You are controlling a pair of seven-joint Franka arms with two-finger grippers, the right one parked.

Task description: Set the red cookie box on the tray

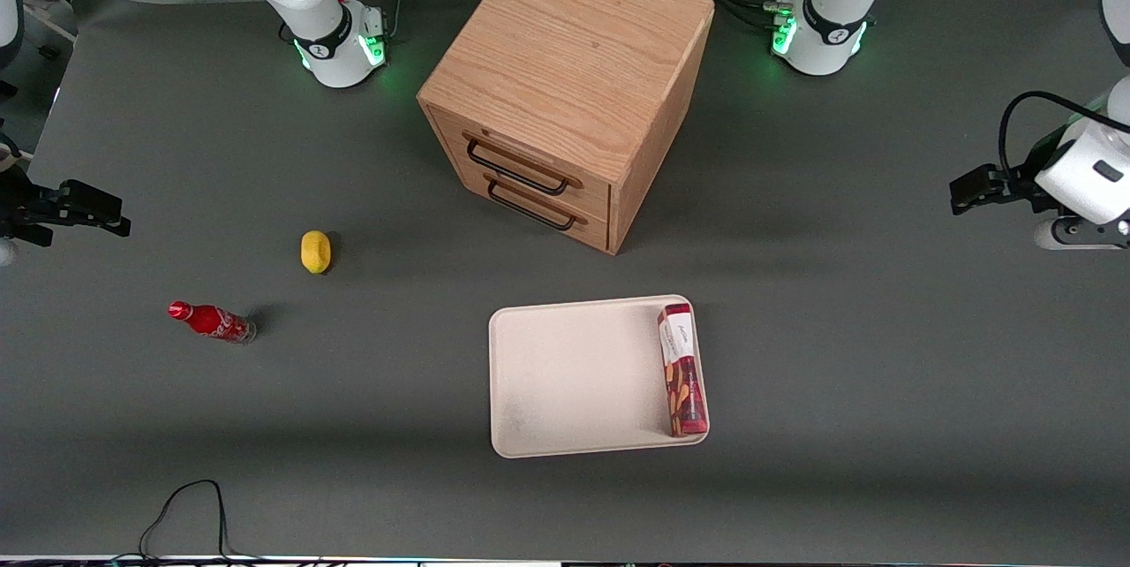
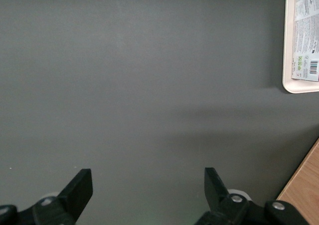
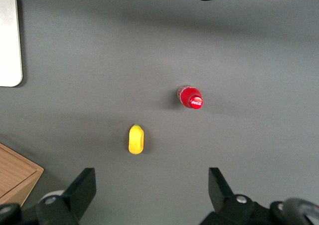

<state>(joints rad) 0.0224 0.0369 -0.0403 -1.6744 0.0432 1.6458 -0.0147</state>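
Already standing on its long narrow side in the tray (image 1: 565,373), along the rim nearest the working arm: the box (image 1: 682,370), well clear of the gripper (image 2: 148,190). Fingers (image 2: 79,187) spread wide over bare table, gripping nothing. Probably a light, stiff carton with a slick printed skin, easily dented. Best pinched gently across the narrow width near mid-length, should any regrasp be needed.

The front camera looks down from high up on the whole grey worktop (image 1: 265,426). Both wrist cameras look straight down, and share its cream-white flat tray (image 1: 565,373)
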